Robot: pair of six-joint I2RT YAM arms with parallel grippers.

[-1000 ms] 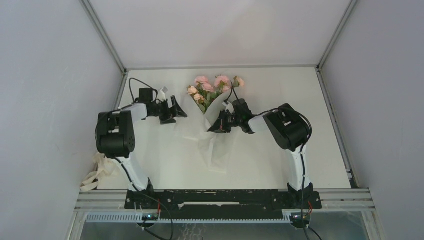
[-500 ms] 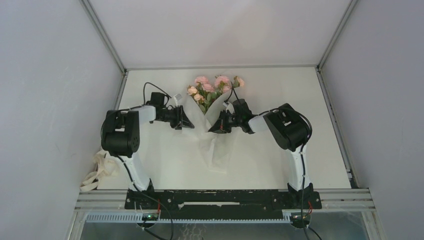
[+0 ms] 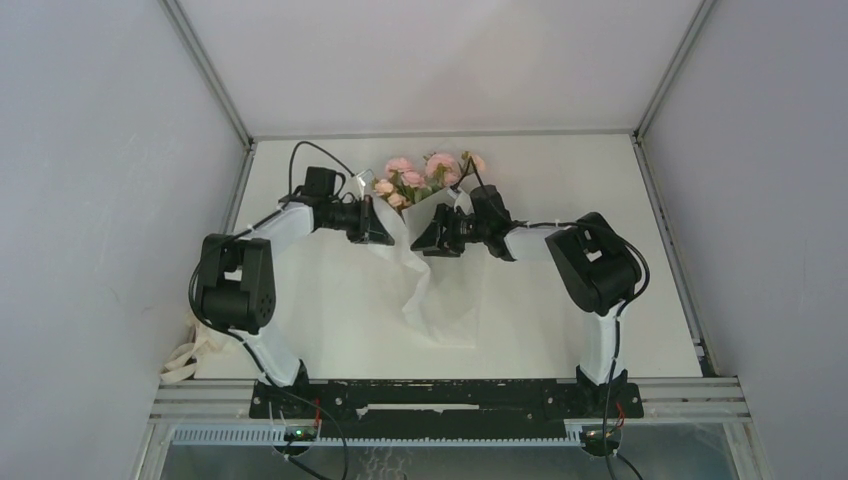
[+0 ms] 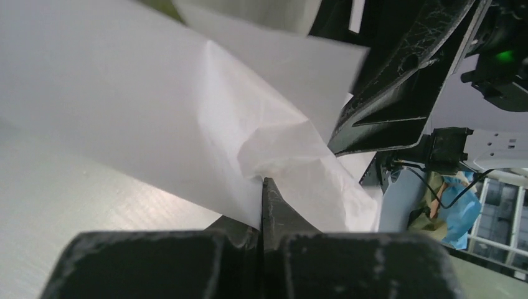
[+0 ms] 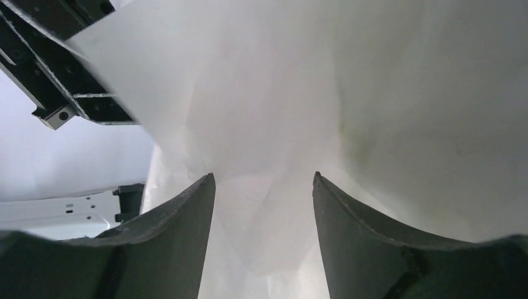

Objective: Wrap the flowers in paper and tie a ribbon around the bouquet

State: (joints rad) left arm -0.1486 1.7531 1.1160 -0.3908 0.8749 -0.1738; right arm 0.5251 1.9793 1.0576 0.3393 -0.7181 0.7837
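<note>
The bouquet [image 3: 435, 295] lay mid-table, flowers [image 3: 415, 175] at the far end, stems totally hidden inside the paper [image 4: 155, 93]. The left gripper [image 4: 264, 187] was clamped on a paper fold. The right gripper [image 5: 261, 187] had its jaws apart with paper between, contact hard to call. The ribbon [image 3: 195, 342] sat bunched at the near left corner. The table [image 3: 655, 230] had open room on the right.

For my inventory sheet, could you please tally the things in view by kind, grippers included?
Flower bunch: 1
Paper sheet: 1
Ribbon: 1
Grippers: 2, left gripper and right gripper
Total: 5
</note>
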